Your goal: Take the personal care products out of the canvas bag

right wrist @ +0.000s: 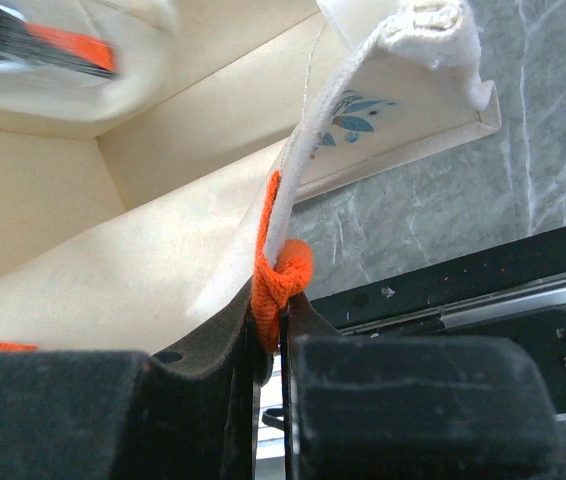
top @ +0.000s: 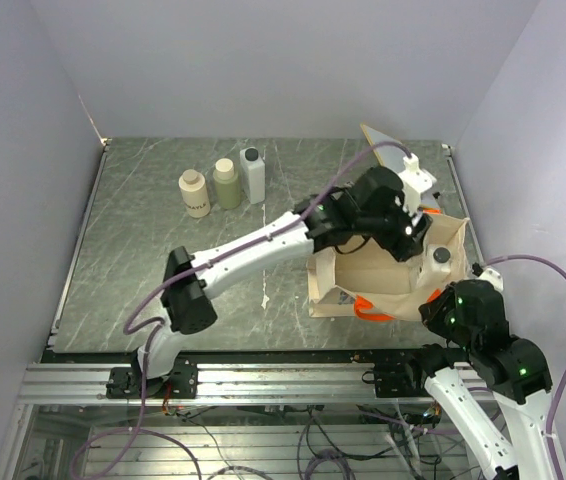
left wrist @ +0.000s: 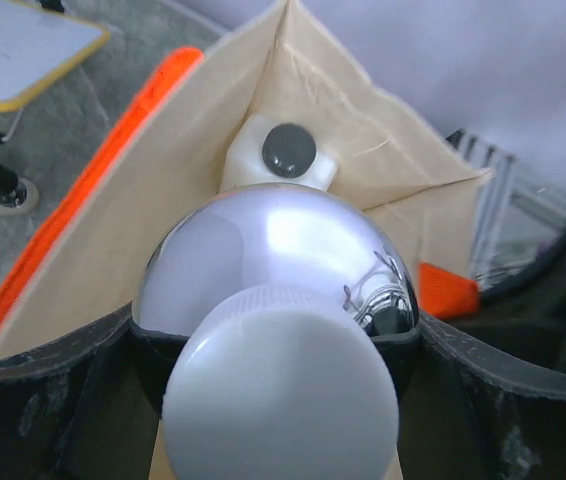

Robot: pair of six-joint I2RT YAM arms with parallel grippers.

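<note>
A grey marbled table [top: 143, 260] is being enclosed by 3 pale walls [top: 263, 60]. 1 flat yellow-edged board [top: 381, 138] is being shown at its far right corner, and 1 aluminium rail [top: 263, 382] is being shown along its near edge.

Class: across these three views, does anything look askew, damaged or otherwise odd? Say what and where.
Only the canvas bag: its near-right rim bends out of shape where the right hand pinches it. The three bottles on the table stand upright; nothing spilled.
</note>
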